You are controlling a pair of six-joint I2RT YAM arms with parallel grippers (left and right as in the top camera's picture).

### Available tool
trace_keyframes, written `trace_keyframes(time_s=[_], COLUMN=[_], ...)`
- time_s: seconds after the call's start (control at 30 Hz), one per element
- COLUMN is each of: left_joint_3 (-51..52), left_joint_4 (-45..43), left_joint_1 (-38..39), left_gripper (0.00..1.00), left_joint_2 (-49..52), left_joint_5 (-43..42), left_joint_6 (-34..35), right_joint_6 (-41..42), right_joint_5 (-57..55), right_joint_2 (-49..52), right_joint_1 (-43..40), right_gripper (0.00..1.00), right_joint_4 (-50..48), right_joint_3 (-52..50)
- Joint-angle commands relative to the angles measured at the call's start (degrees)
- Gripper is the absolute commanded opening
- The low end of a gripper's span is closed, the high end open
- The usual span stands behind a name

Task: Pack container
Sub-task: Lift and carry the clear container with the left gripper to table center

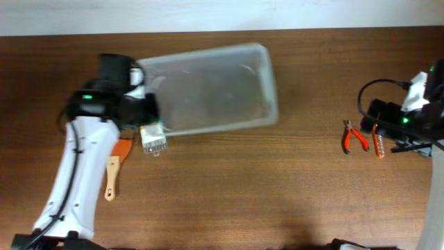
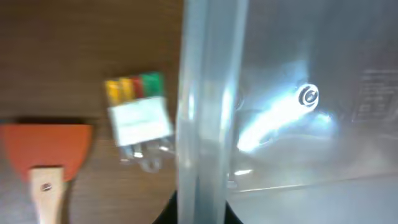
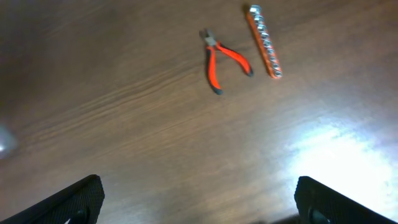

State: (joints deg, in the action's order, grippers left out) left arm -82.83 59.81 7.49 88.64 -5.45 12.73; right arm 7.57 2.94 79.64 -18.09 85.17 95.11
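Observation:
The container [image 1: 208,87] is a large clear tub held in the air over the back left of the table; nothing shows inside it. My left gripper [image 1: 143,105] is shut on its left rim. In the left wrist view the rim [image 2: 205,112] runs straight up from between the dark jaws [image 2: 200,214]. My right gripper [image 1: 404,130] is open and empty above bare wood [image 3: 199,205]. Red-handled pliers [image 1: 354,137] and an orange socket rail [image 1: 379,141] lie just left of it; both show in the right wrist view, the pliers [image 3: 221,59] beside the rail [image 3: 264,42].
A small clear box with yellow, green and red pieces [image 1: 154,139] lies just outside the container's front left corner, also in the left wrist view [image 2: 138,115]. An orange scraper with a wooden handle [image 1: 116,167] lies left of it [image 2: 46,149].

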Motion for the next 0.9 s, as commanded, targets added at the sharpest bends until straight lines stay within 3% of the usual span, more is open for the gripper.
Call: trace_keyframes(time_s=[0.0,0.17,0.5,0.87], left_joint_3=[-0.4,-0.3,0.3,1.4], left_joint_4=[0.4,0.8,3.5,8.5], left_joint_1=[4.8,8.8,9.0,8.9], left_gripper=[0.02,0.02,0.02,0.02], left_joint_2=[2.3,8.3,20.5,21.4], left_joint_5=[0.7,0.8,0.8,7.9], left_joint_6=[-4.4,-5.1,-5.1,1.2], right_joint_6=[-0.2,-0.3,-0.3,-0.3], right_joint_5=[-0.6,-0.6,-0.6,-0.6], right_joint_2=[-0.7,-0.7,-0.7,-0.7], right_joint_1=[-0.3,-0.3,-0.3,-0.3], right_gripper=[0.99,0.99,0.99,0.99], right_joint_4=[0.1,0.2,0.8,1.0], right_joint_3=[1.2,1.2,1.2,1.2])
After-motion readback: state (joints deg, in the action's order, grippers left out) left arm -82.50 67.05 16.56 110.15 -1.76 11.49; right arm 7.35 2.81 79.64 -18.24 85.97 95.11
